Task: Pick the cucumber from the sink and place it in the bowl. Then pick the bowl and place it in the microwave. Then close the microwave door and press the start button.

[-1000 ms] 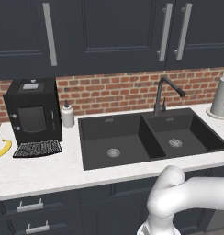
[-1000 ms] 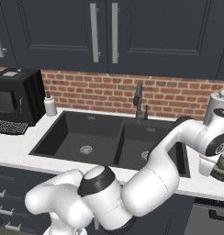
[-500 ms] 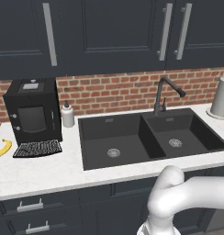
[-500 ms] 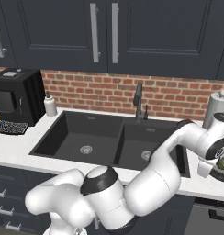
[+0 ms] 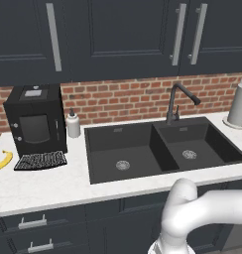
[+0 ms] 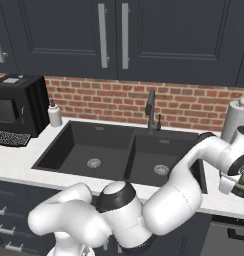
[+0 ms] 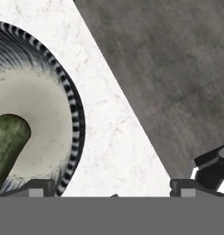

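Observation:
The cucumber [image 7: 8,142], dark green with a rounded end, lies inside the bowl [image 7: 70,110], which has a cream inside and a dark streaked rim. The bowl stands on the white marble counter at the left of the hand view. My gripper [image 7: 114,192] is open above the counter just beside the bowl's rim, with nothing between its fingertips [image 7: 40,188]. In the right base view my arm reaches over the counter right of the black sink [image 6: 74,145], its wrist [image 6: 234,155] at the picture's right edge. The sink [image 5: 105,144] holds nothing. The microwave, its door and the start button are out of view.
A black coffee machine [image 5: 36,121], a soap bottle [image 5: 73,124] and a banana [image 5: 3,161] stand left of the sink. The curved faucet [image 5: 178,101] rises behind it, with a paper towel roll at the far right. The counter edge runs diagonally beside a dark grey floor [image 7: 178,69].
In the right base view my wrist has drifted a little to the right and lower. The gripper has stayed open. Nothing else has moved.

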